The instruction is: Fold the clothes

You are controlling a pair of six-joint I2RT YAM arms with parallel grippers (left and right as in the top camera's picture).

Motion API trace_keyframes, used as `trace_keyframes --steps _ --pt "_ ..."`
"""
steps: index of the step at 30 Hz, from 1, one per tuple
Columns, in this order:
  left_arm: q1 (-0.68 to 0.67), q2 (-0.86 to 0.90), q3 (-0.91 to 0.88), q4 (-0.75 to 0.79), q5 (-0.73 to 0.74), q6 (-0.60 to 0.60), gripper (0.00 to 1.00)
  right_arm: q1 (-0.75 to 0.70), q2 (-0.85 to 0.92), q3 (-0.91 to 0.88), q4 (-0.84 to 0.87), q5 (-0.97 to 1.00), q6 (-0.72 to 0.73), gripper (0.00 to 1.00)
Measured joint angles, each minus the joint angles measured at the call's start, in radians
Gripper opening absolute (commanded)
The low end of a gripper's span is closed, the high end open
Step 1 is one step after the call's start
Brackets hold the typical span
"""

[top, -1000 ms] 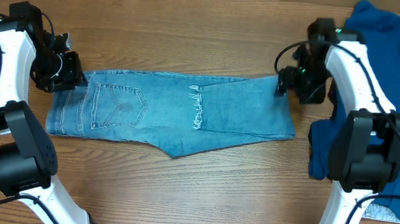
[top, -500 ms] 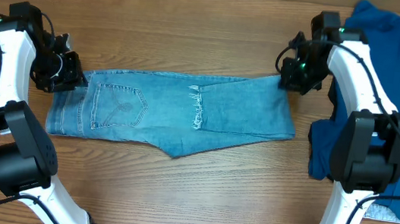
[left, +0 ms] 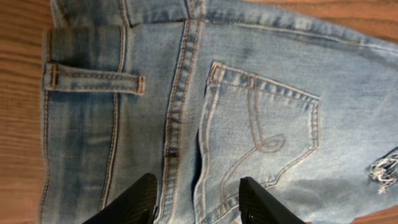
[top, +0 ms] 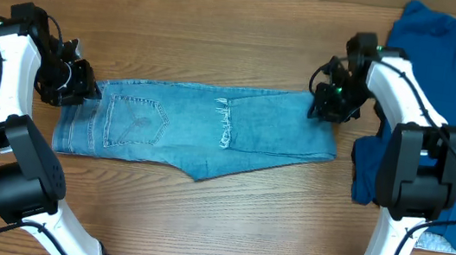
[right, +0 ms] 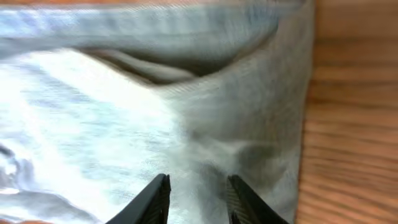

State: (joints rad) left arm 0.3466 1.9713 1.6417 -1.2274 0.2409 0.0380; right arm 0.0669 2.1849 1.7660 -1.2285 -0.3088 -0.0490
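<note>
The light-wash denim jeans (top: 202,129) lie folded across the table's middle, waistband and back pocket at the left, frayed hems lying mid-cloth, fold at the right. My left gripper (top: 75,91) sits at the waistband's upper left corner; in the left wrist view the open fingers (left: 196,199) hover over the jeans (left: 261,93) beside the stitched pocket. My right gripper (top: 322,104) is over the jeans' upper right corner; in the right wrist view its open fingers (right: 198,196) hang just above the denim (right: 124,112) near the folded edge.
A large dark royal-blue garment (top: 455,51) lies at the far right, under and behind my right arm. A small pale grey cloth (top: 453,247) peeks out at its lower edge. Bare wood table (top: 222,31) lies behind and in front of the jeans.
My right gripper has shifted slightly left and down, onto the jeans' upper right corner. The left arm and the jeans have not moved.
</note>
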Motion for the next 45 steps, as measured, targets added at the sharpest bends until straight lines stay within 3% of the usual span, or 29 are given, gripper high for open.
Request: trace_keyframes --steps 6,15,17,19,25,30,36,45 --pt "0.000 0.000 0.000 -0.007 -0.062 0.008 0.57 0.000 -0.040 0.312 -0.194 0.003 -0.033 0.46" --pt "0.036 0.000 0.000 -0.007 -0.141 -0.003 0.59 0.060 -0.063 0.288 -0.222 0.009 -0.065 0.58" --pt "0.047 0.000 0.000 -0.007 -0.144 -0.006 0.59 0.110 -0.063 0.265 -0.217 0.010 -0.083 0.72" --pt "0.053 0.000 0.000 -0.007 -0.146 -0.006 0.59 0.158 -0.063 0.232 -0.192 0.024 -0.099 1.00" --pt "0.055 0.000 0.000 -0.004 -0.148 -0.009 0.59 0.305 -0.063 0.074 -0.047 -0.002 -0.085 1.00" --pt "0.055 0.000 0.000 -0.002 -0.147 -0.009 0.59 0.329 -0.063 0.024 0.035 -0.074 -0.022 1.00" --pt "0.055 0.000 0.000 0.002 -0.136 -0.009 0.59 0.439 -0.063 0.023 0.047 0.241 0.064 1.00" --pt "0.055 0.000 0.000 0.000 -0.133 -0.009 0.59 0.561 -0.009 0.023 0.098 0.371 0.184 0.93"
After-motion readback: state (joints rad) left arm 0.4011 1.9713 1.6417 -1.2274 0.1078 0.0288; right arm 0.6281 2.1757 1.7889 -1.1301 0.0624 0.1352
